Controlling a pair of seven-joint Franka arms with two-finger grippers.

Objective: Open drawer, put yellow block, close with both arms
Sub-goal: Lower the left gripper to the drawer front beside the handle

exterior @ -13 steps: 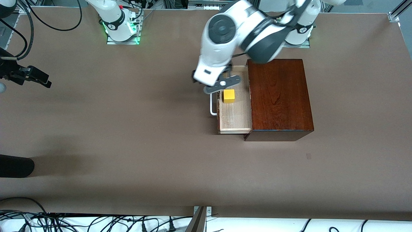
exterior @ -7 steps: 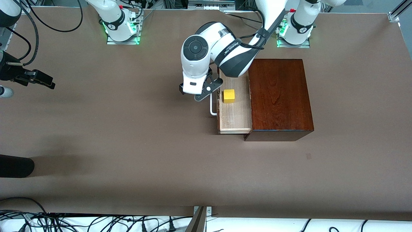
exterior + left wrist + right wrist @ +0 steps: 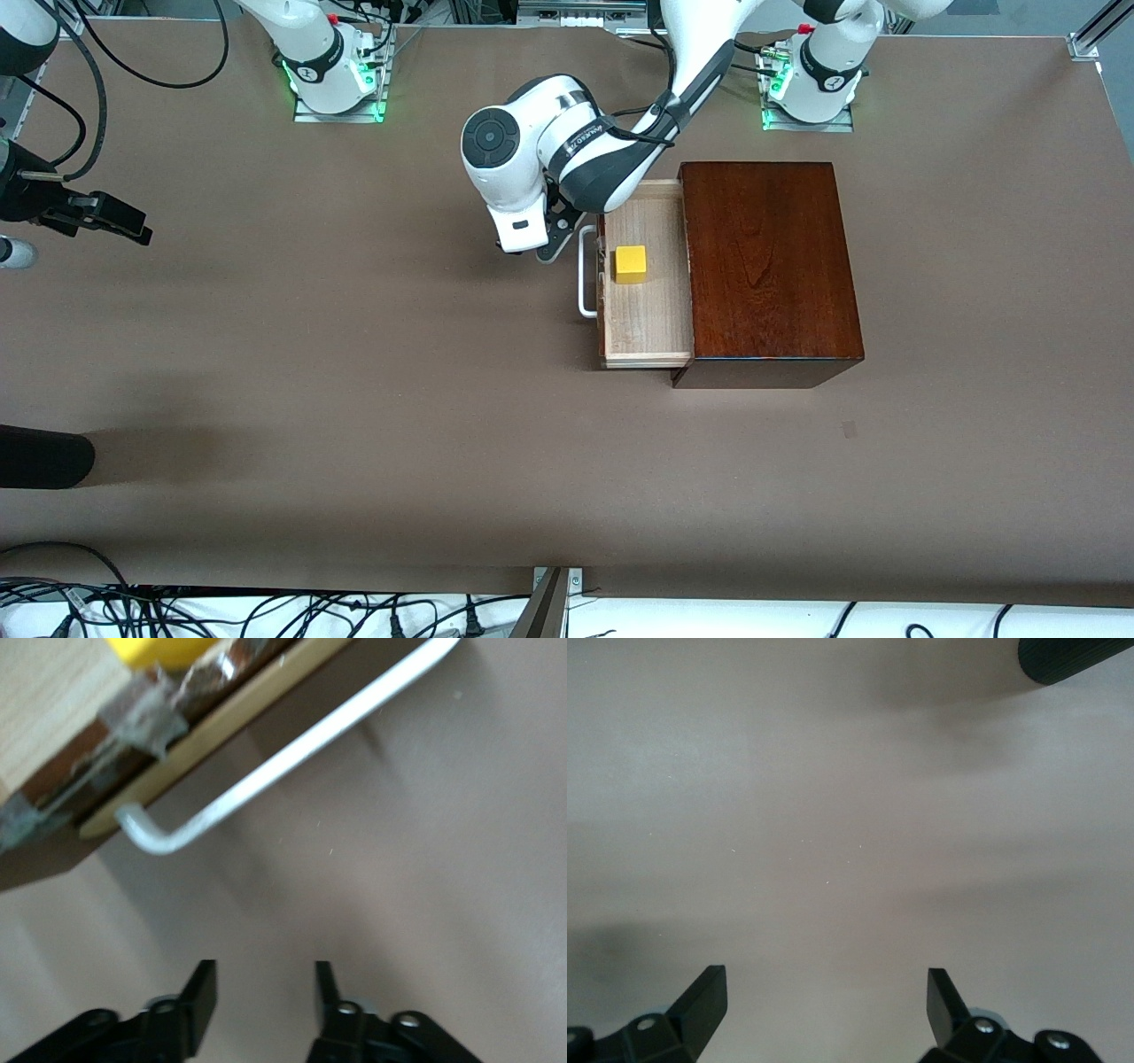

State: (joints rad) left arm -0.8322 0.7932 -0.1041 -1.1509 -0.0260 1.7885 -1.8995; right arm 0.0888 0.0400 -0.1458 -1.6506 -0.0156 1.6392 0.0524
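Observation:
The drawer (image 3: 647, 319) stands pulled out of the mahogany box (image 3: 766, 266), with its white handle (image 3: 582, 283) toward the right arm's end of the table. The yellow block (image 3: 631, 264) lies in the drawer close to its front. My left gripper (image 3: 551, 248) is open and empty, well above the table beside the handle's end that is farther from the front camera. The left wrist view shows its gripper (image 3: 264, 981), the handle (image 3: 292, 753), the drawer front (image 3: 133, 744) and an edge of the block (image 3: 164, 649). My right gripper (image 3: 133, 230) waits open and empty at the right arm's end of the table (image 3: 826, 985).
A black cylinder (image 3: 44, 456) lies at the table edge at the right arm's end, nearer the front camera; it also shows in the right wrist view (image 3: 1076, 656). Brown table (image 3: 354, 372) spreads around the box. Cables hang along the front edge (image 3: 266, 611).
My left arm has swung off the drawer toward the right arm's end and come down beside the handle. The block stays in the drawer. The right gripper has barely shifted.

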